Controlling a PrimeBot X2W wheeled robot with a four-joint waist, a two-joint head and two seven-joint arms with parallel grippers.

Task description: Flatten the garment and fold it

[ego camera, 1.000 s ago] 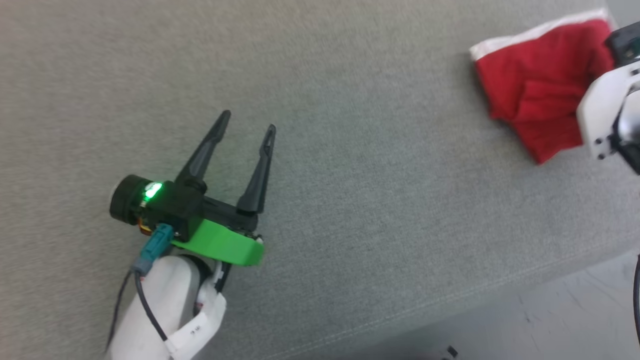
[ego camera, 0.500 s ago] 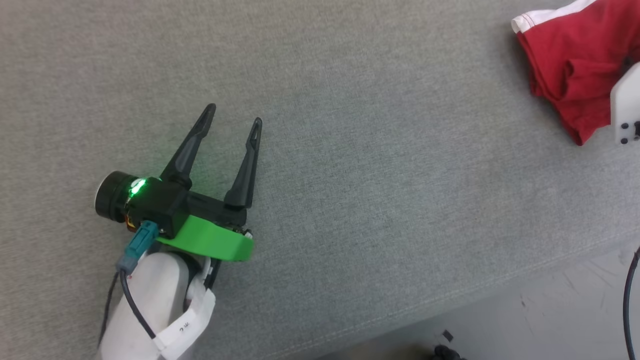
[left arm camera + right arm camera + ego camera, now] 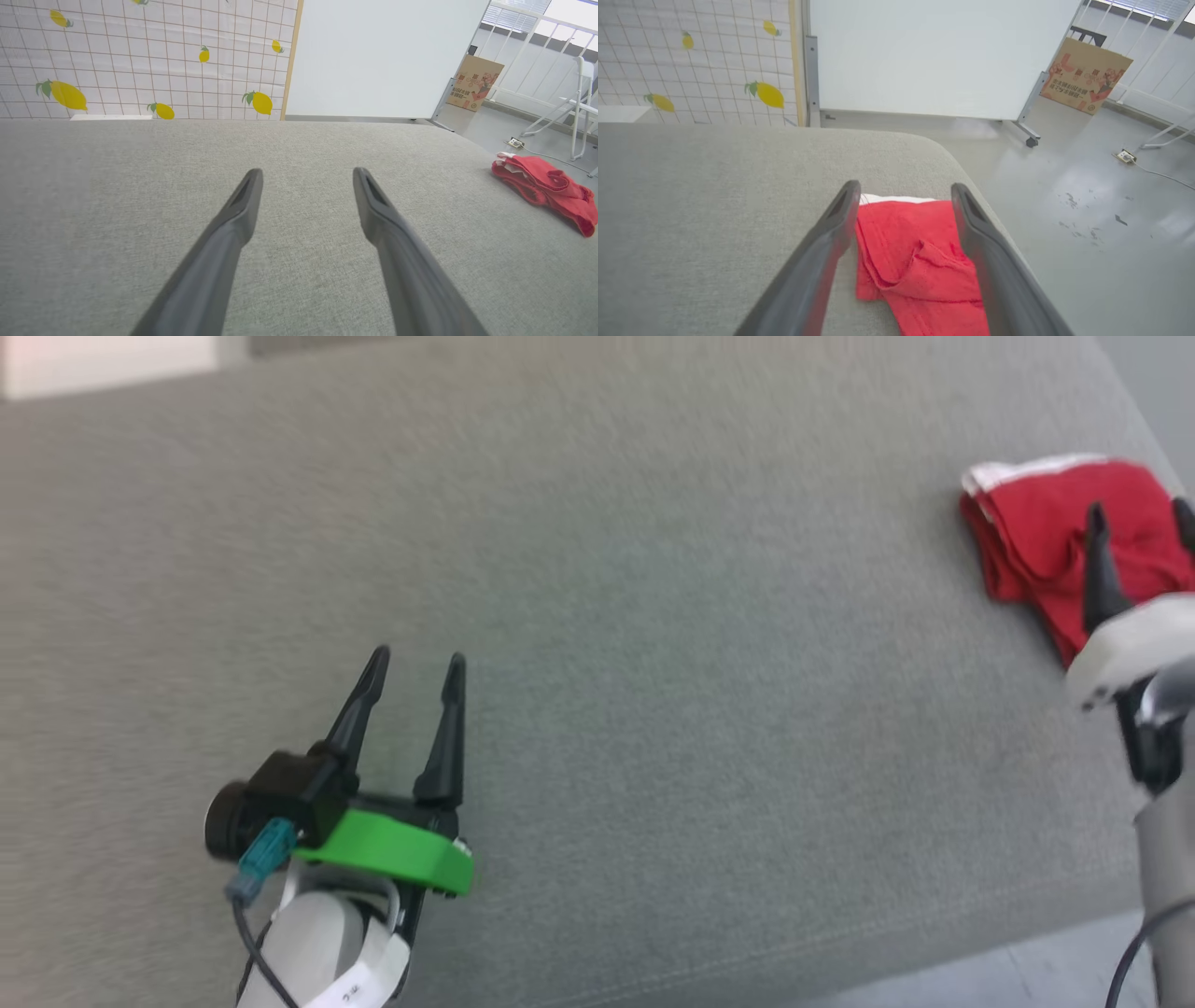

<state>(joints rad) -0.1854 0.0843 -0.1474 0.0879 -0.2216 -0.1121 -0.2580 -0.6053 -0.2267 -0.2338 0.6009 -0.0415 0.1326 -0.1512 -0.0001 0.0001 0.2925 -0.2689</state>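
Note:
The garment [image 3: 1032,518] is bright red with a white band at its far hem. It lies bunched on the grey cushioned surface [image 3: 653,616], close to that surface's right edge. My right gripper [image 3: 1139,511] hovers over the garment's near part, open, with the cloth lying loose below and between its fingers [image 3: 822,252]. In the right wrist view the garment [image 3: 910,252] has a raised fold in its middle. My left gripper [image 3: 416,661] stands open and empty over bare grey fabric at the lower left, far from the garment [image 3: 546,184].
The cushion's rounded right edge [image 3: 966,172] drops to a glossy grey floor [image 3: 1087,210]. A wheeled whiteboard [image 3: 934,56], a cardboard box [image 3: 1085,74] and a lemon-patterned wall [image 3: 140,56] stand beyond. The front seam [image 3: 747,952] runs along the bottom.
The right gripper has opened and its fingers now show spread above the garment, which lies loose and more bunched. The head camera has shifted. The left gripper stays open.

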